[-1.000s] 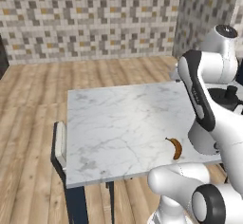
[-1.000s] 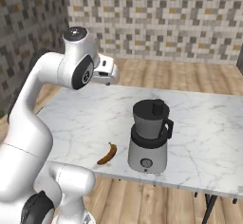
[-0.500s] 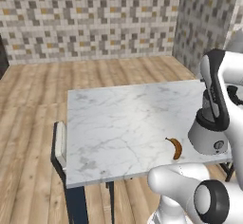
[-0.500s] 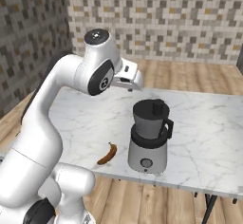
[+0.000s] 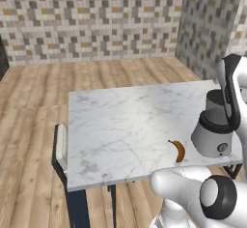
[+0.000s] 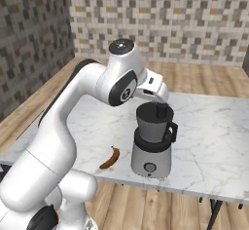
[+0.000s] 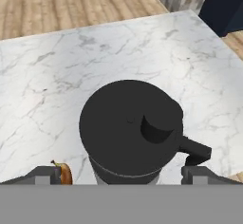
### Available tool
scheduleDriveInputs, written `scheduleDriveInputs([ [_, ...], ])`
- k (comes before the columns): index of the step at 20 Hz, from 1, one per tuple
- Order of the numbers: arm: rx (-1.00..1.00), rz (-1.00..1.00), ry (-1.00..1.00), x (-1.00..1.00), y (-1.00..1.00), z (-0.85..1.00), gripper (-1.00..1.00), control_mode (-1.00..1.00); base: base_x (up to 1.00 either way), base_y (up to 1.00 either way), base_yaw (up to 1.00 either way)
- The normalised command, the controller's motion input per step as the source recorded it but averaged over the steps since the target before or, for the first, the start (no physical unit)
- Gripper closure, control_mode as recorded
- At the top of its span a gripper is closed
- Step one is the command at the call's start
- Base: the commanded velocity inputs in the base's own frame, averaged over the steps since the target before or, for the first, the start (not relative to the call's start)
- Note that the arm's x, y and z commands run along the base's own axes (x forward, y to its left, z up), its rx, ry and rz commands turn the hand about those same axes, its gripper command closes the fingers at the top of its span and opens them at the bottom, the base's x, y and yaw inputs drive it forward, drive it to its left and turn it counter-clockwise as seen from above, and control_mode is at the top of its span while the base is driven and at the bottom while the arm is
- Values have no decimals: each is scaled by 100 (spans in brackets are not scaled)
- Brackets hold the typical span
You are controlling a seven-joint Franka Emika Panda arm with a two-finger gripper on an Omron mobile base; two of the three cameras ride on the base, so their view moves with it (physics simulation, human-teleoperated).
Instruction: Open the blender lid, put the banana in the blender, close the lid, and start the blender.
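The first step is in hand: getting the blender lid (image 7: pixel 130 126) off. The lid sits closed on the jar of the blender (image 6: pixel 152 141), which stands near the front edge of the marble worktop (image 5: pixel 125 121), toward its right-hand front corner as the robot faces it. The claw (image 7: pixel 121 175) hangs above the jar with its fingers spread wide, empty, one fingertip (image 7: pixel 45 174) on each side of the lid as the hand view looks down; nothing is pinched yet. By the look of it the next move calls for lowering straight down and centring on the small knob (image 7: pixel 159 128) that stands up from the lid, which appears off to one side of the claw's midline, so a small sideways correction seems needed before the fingers close on it. The banana (image 6: pixel 110 158) lies flat on the worktop just beside the blender base, near the front edge, apart from it and untouched. The jar's handle (image 7: pixel 192 152) juts out to one side and could catch a finger on the descent. A chair (image 5: pixel 61 147) is tucked at the worktop's left edge, well apart from the work; otherwise nothing stands between the claw and the lid.
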Motion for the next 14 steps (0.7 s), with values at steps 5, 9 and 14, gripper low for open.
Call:
scheduleDriveInputs([
  [5, 0, -5, 2, 8, -44, -15, -100, -100, 0, 0, 0],
  [9, 0, -3, 0, 2, -9, -4, -100, -100, 0, 0, 0],
  [14, 0, -11, 0, 0, -19, 0, -100, -100, 0, 0, 0],
])
